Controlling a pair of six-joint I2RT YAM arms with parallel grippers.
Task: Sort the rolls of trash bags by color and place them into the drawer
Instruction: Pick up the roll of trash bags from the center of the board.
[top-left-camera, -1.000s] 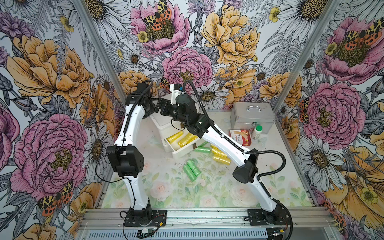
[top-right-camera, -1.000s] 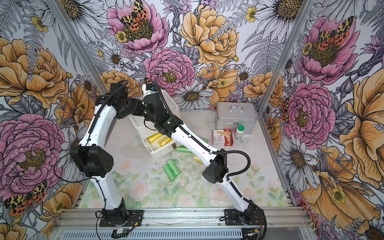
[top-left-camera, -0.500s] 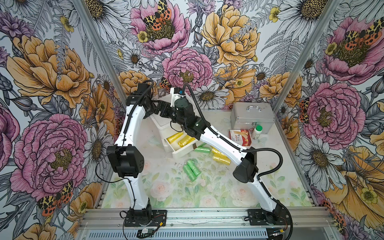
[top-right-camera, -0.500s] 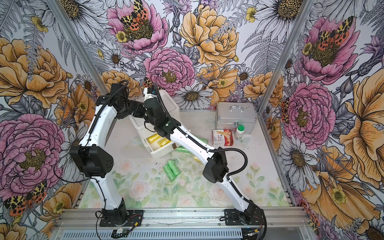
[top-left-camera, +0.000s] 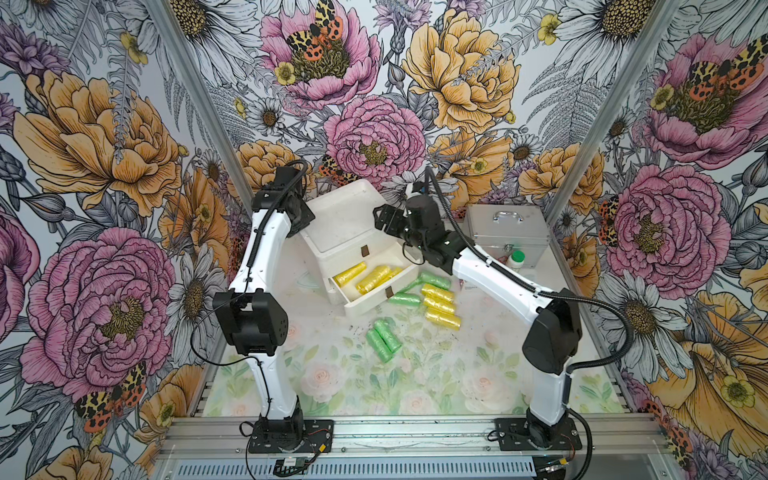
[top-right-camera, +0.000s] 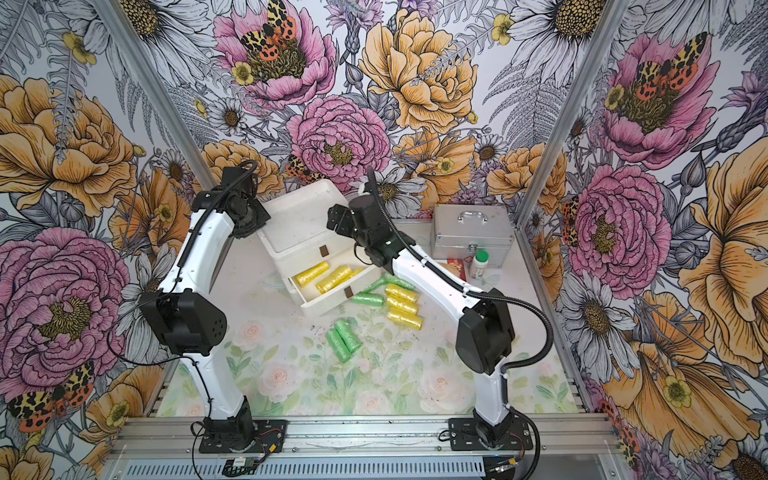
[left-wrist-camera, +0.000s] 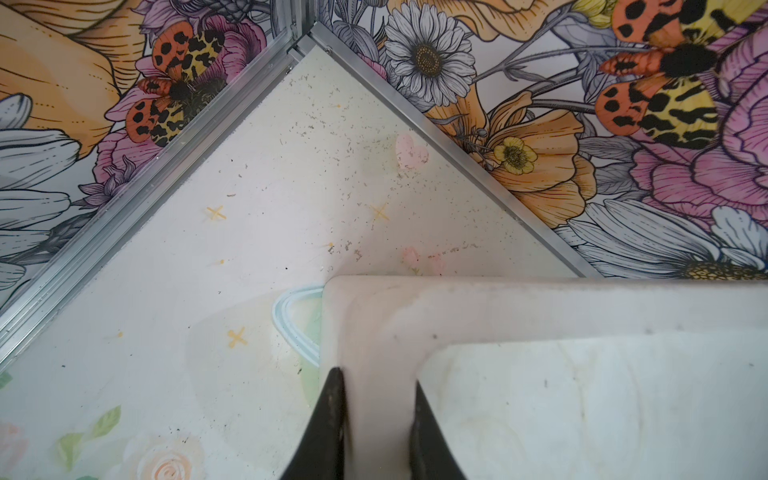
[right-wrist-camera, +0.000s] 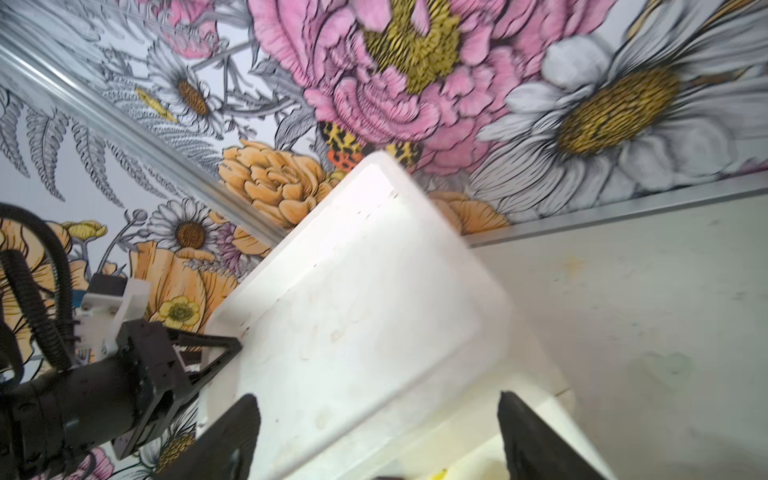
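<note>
We see the white box (top-left-camera: 345, 220) standing at the back of the table (top-left-camera: 415, 374), turned at an angle, with its lower drawer (top-left-camera: 365, 306) pulled out toward the front. Yellow rolls (top-left-camera: 374, 277) lie side by side inside the drawer.

More rolls lie on the table just beside the drawer's right end: three yellow ones (top-left-camera: 440, 305) stacked in a row and touching, with green rolls (top-left-camera: 405, 298) next to them toward the drawer. Two more green ones (top-left-camera: 383, 334) lie pressed together a little nearer the front, apart from the rest.

The left gripper (left-wrist-camera: 376, 378) is at the box's left back corner. In the left wrist view its fingers (left-wrist-camera: 332, 415) pinch the raised rim of the box top, one on the outside wall and one inside the rim.

The right gripper (right-wrist-camera: 376, 397) hangs over the box top, near its right side. Its fingers (right-wrist-camera: 232, 440) are spread wide with nothing between them; only the white box top shows below.

Behind the right arm a silver case (top-left-camera: 505, 232) stands against the back wall, and a green-capped white bottle (top-left-camera: 516, 261) stands just in front of it.
</note>
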